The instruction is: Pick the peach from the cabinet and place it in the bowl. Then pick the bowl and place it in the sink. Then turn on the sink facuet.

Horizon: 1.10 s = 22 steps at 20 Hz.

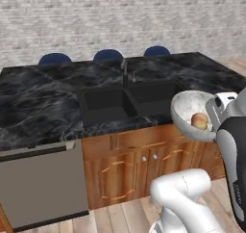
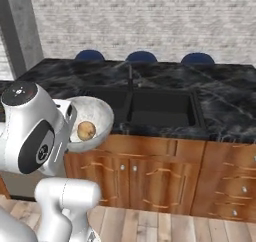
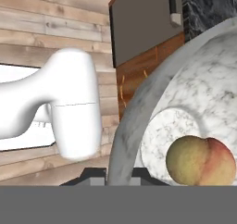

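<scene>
Left base view: gripper (image 1: pixel 213 112) clamps the bowl (image 1: pixel 186 108) rim, bowl tipped sideways, peach (image 1: pixel 199 120) inside

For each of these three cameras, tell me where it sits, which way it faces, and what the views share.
Left base view: behind the arm's left, facing the sink; arm at lower right.
Right base view: behind its right, same sink and faucet; arm at lower left.
Hand view: on the hand, along the end effector, shut on the bowl rim; white arm link at left.
Shared: bowl holding the peach, tilted, in all three.
</scene>
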### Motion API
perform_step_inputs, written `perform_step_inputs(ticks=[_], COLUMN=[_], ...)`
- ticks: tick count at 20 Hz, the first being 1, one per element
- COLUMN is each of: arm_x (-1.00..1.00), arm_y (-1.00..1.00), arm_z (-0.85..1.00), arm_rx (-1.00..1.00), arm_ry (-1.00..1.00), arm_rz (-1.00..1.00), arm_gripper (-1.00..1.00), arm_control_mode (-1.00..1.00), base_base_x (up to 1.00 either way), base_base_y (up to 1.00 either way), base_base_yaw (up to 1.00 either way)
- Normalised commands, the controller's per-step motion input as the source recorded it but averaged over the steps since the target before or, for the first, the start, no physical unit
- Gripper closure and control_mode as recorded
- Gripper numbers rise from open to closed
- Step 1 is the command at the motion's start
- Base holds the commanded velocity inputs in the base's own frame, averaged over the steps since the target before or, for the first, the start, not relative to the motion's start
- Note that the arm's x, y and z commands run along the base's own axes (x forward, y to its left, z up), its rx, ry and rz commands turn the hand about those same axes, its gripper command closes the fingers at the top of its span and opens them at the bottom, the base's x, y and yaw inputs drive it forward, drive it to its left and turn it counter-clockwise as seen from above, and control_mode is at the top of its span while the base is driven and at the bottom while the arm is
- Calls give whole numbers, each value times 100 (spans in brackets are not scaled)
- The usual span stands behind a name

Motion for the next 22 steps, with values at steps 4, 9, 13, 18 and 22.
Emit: perform_step_inputs(ticks=[4, 9, 13, 18, 22], arm_x=[0, 0, 0, 0, 0], arm_y=[0, 0, 0, 0, 0], arm_z=[0, 0, 0, 0, 0], arm_rx=[0, 0, 0, 0, 0], arm_ry=[0, 0, 0, 0, 0], arm_rz=[0, 0, 0, 0, 0], arm_gripper=[100, 100, 100, 100, 100], arm_control_mode=[100, 100, 100, 100, 100], base_base_x=[46, 71, 91, 54, 64], base_base_y=[-50, -54, -22, 2, -3], base_base_yaw=[5, 1, 3, 9, 8])
